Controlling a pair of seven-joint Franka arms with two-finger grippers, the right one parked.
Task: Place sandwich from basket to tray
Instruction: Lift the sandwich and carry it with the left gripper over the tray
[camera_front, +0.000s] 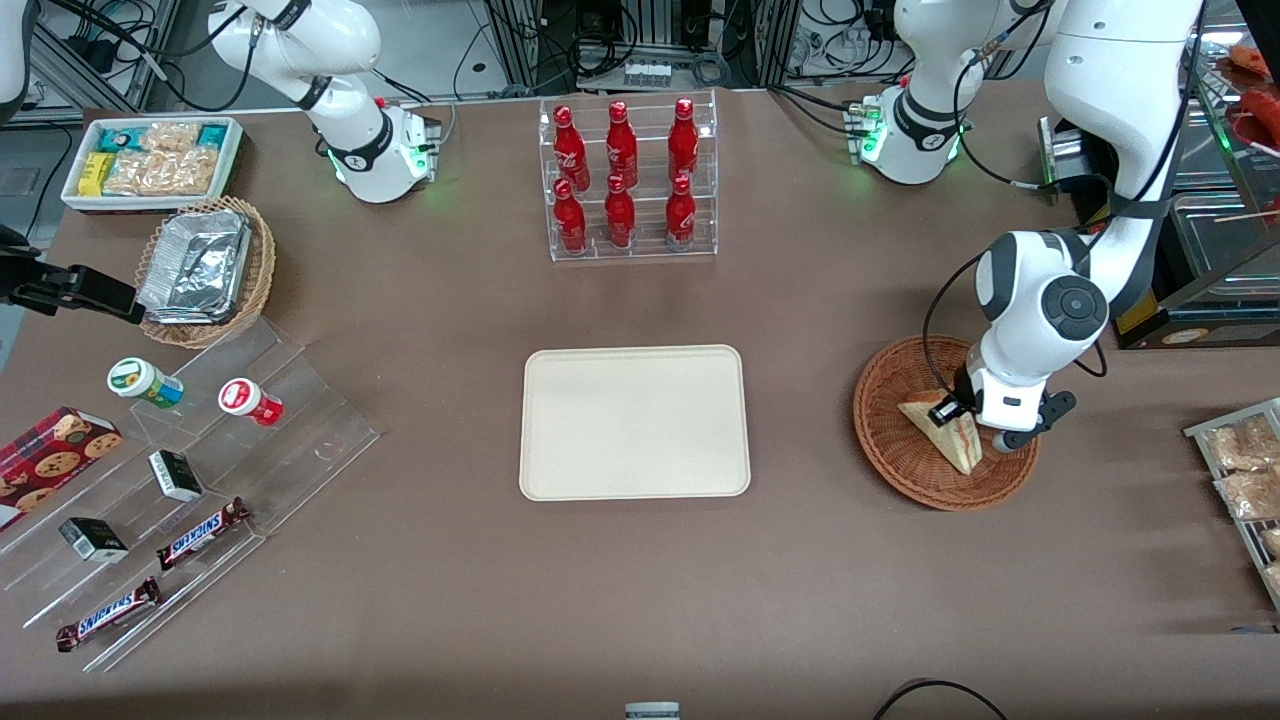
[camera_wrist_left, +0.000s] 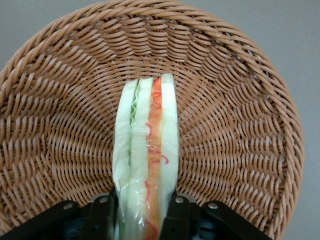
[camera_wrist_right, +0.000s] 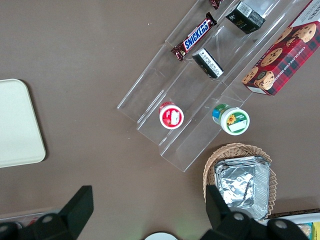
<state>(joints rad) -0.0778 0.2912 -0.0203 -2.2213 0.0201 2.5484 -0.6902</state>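
Observation:
The sandwich (camera_front: 943, 430) is a pale bread wedge lying in the reddish-brown wicker basket (camera_front: 900, 470) toward the working arm's end of the table. My gripper (camera_front: 978, 428) is down inside the basket. In the left wrist view the sandwich (camera_wrist_left: 147, 145) stands on edge with red and green filling showing, and the black fingers (camera_wrist_left: 176, 212) press against both of its bread faces just above the basket (camera_wrist_left: 60, 125) weave. My gripper (camera_wrist_left: 145, 206) is shut on it. The cream tray (camera_front: 634, 421) lies bare at mid-table, beside the basket.
A clear rack of red bottles (camera_front: 630, 180) stands farther from the camera than the tray. A stepped acrylic shelf with snacks (camera_front: 190, 470), a tan basket of foil trays (camera_front: 205, 270) and a white bin (camera_front: 150, 160) sit toward the parked arm's end. A wire rack of packets (camera_front: 1245, 470) is beside the basket.

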